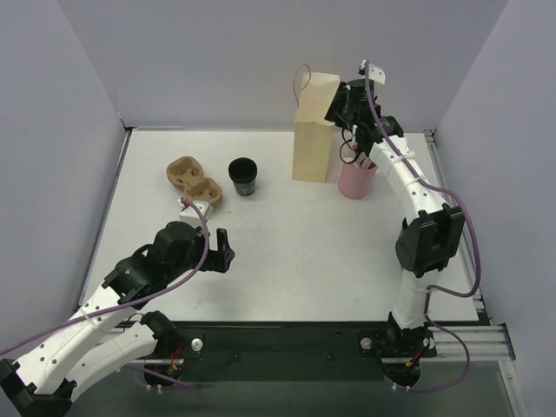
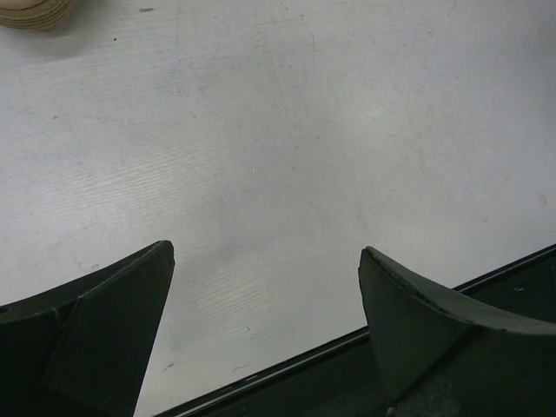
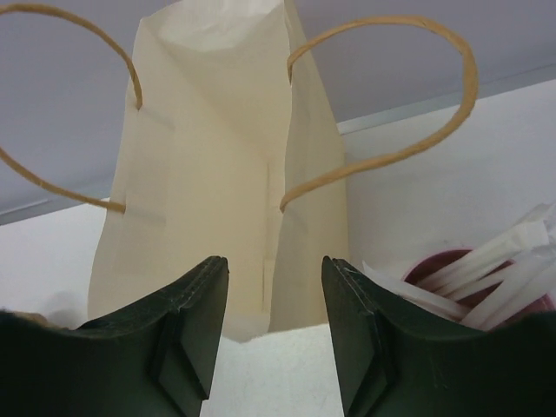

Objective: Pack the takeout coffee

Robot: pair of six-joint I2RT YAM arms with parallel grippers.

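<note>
A black takeout coffee cup [image 1: 243,176] with a lid stands upright on the white table, left of the tan paper bag [image 1: 314,130]. The brown cardboard cup carrier [image 1: 195,181] lies left of the cup. My left gripper [image 1: 224,249] hovers open over bare table [image 2: 265,252], near the front edge, with the carrier's rim [image 2: 35,13] at the top left of its view. My right gripper [image 1: 345,111] is raised at the back, right beside the bag. Its jaws stand partly apart with nothing between them [image 3: 275,261], facing the bag [image 3: 217,174] and its handles.
A pink cup [image 1: 357,180] holding wrapped straws [image 3: 495,265] stands right of the bag, under the right arm. Grey walls enclose the table on three sides, with a black rail [image 2: 486,287] at the front.
</note>
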